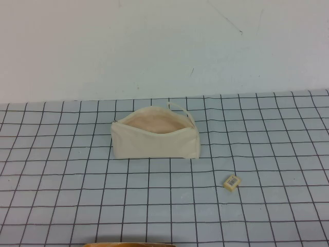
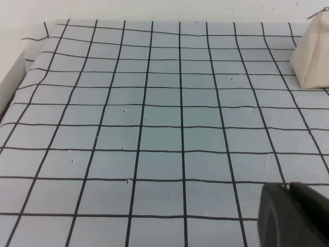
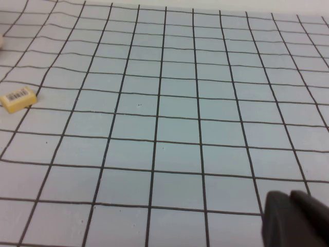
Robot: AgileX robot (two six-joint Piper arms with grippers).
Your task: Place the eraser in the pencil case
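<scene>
The pencil case (image 1: 154,140) is a cream fabric pouch standing at the table's middle, its zip mouth open and showing pinkish lining, with a thin loop strap (image 1: 181,110) at its right end. One end of it shows in the left wrist view (image 2: 312,54). The eraser (image 1: 232,182) is a tiny cream-yellow block with a barcode label, lying flat to the right of and nearer than the pouch. It also shows in the right wrist view (image 3: 18,98). My left gripper (image 2: 289,188) and right gripper (image 3: 290,196) are shut and empty, low over the cloth, out of the high view.
A pale blue cloth with a black grid (image 1: 77,195) covers the table. A white wall (image 1: 154,46) rises behind it. The table's left edge (image 2: 10,92) shows in the left wrist view. A tan object (image 1: 128,244) peeks in at the near edge.
</scene>
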